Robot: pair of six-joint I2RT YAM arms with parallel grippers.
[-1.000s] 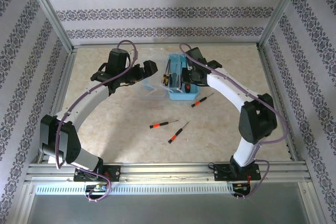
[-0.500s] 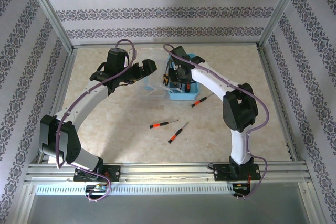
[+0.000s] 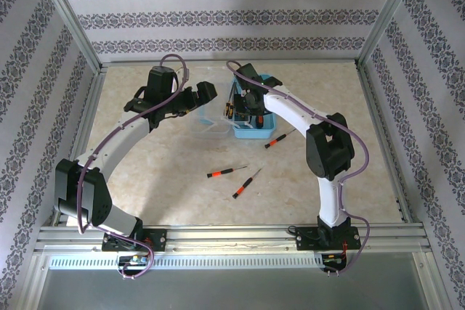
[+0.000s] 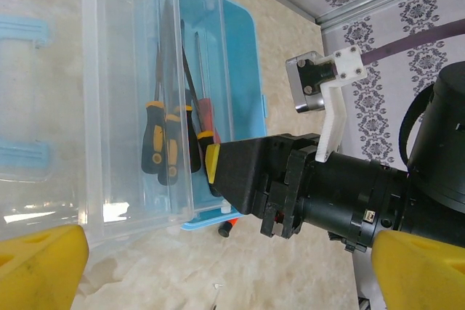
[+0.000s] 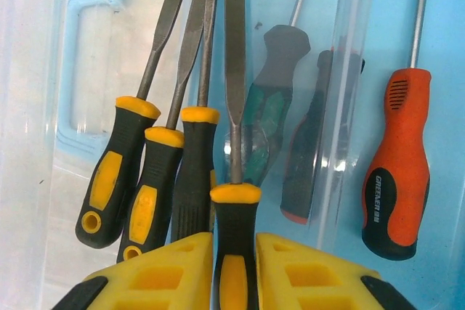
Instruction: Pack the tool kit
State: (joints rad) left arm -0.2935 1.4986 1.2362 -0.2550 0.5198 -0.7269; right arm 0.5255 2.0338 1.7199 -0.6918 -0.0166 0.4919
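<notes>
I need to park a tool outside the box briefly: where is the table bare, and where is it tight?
Bare table between the left arm and the three loose screwdrivers, and between the right arm and the frame. Crowded around the box: the left gripper hovers open beside it, the right gripper holds a file in it.

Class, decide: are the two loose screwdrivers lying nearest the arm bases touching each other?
Apart. The top view shows the left screwdriver and the right screwdriver with bare table between their tips.
</notes>
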